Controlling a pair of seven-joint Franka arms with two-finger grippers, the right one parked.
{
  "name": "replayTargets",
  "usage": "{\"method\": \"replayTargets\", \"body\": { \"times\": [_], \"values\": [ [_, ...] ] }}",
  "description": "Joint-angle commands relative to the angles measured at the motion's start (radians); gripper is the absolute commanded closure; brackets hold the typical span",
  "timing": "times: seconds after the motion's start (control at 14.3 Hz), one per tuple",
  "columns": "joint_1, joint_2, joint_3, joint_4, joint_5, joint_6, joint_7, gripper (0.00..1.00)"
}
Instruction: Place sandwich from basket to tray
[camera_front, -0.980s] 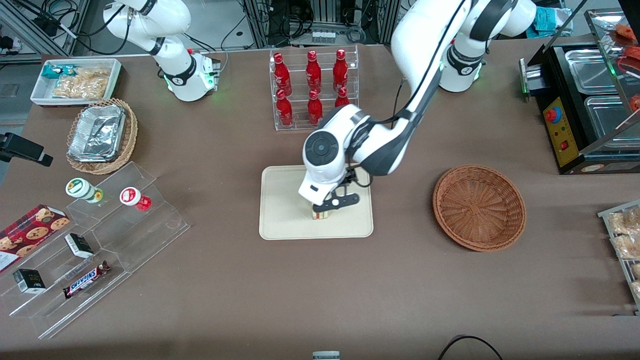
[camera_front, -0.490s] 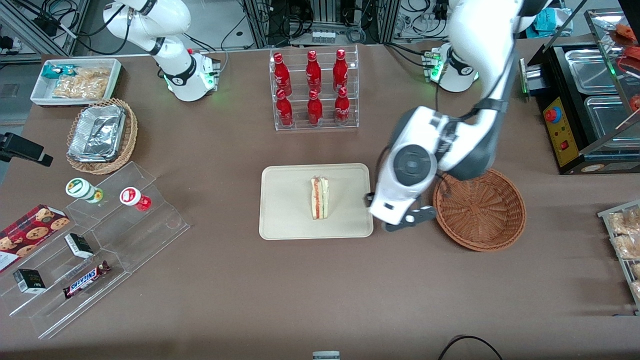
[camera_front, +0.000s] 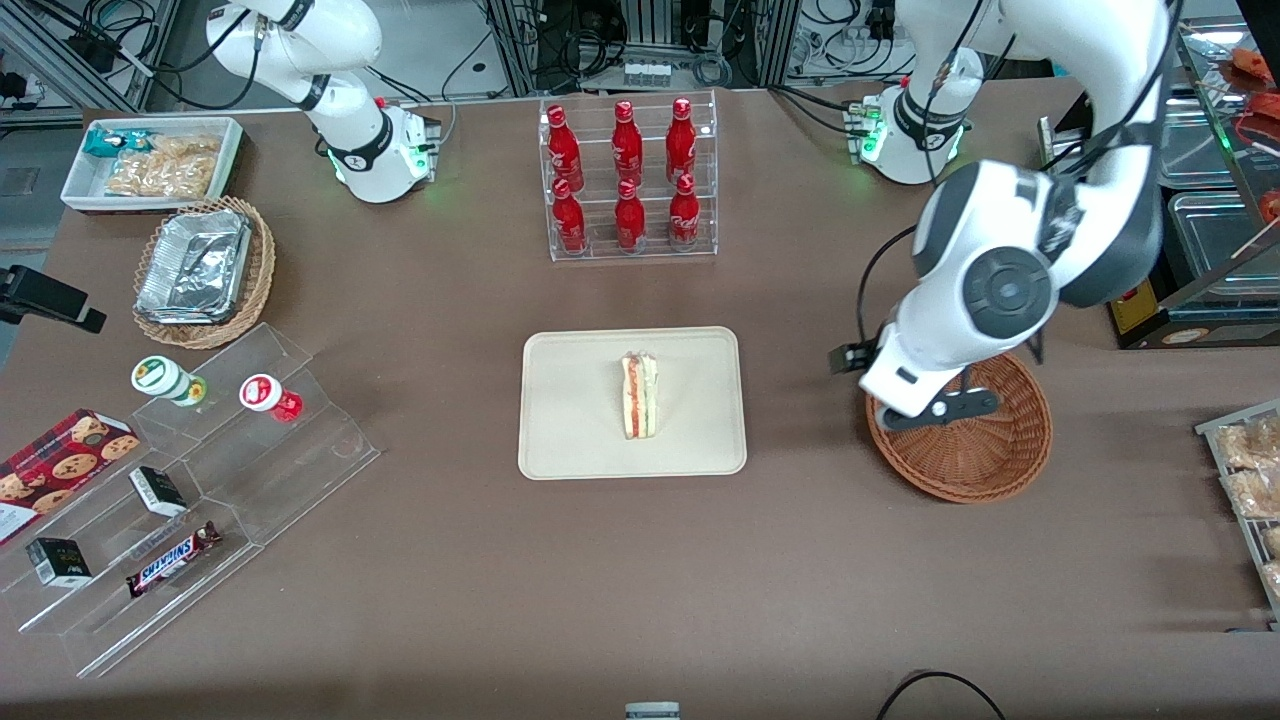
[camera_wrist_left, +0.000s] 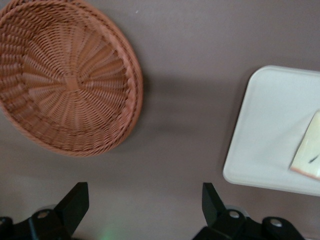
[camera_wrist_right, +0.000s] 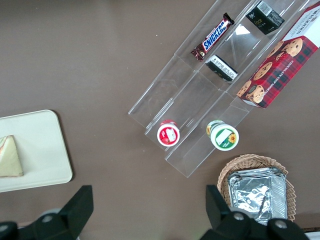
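Note:
The sandwich (camera_front: 640, 395) stands on its edge in the middle of the beige tray (camera_front: 570, 430), red and green filling up; it also shows as a pale wedge (camera_wrist_left: 307, 155) on the tray (camera_wrist_left: 265, 145) in the left wrist view. The reddish-brown basket (camera_front: 985, 460) sits beside the tray toward the working arm's end, with nothing in it (camera_wrist_left: 65, 80). My left gripper (camera_front: 938, 410) hangs open above the basket's rim nearest the tray. Only brown tablecloth shows between its fingers (camera_wrist_left: 145, 192).
A clear rack of red bottles (camera_front: 628, 180) stands farther from the front camera than the tray. A black appliance (camera_front: 1170, 230) and a snack rack (camera_front: 1245, 470) flank the basket. Toward the parked arm's end are a foil-filled tan basket (camera_front: 205, 270) and acrylic steps (camera_front: 200, 480).
The gripper let go of the sandwich on the tray, rose and swung away from the tray to above the basket's rim. The sandwich stays where it was left.

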Motion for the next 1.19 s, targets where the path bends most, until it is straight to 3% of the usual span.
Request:
{"method": "replayTargets", "body": {
  "times": [0.0, 0.14, 0.35, 0.7, 1.12],
  "values": [
    [0.057, -0.129, 0.002, -0.078, 0.006, -0.061, 0.132, 0.00],
    [0.140, -0.168, -0.062, -0.075, 0.022, -0.100, 0.190, 0.00],
    [0.258, -0.227, -0.151, -0.078, 0.108, -0.123, 0.221, 0.00],
    [0.487, -0.317, -0.269, -0.069, 0.108, -0.164, 0.383, 0.00],
    [0.498, -0.327, -0.239, -0.037, 0.050, -0.115, 0.395, 0.00]
  ]
}}
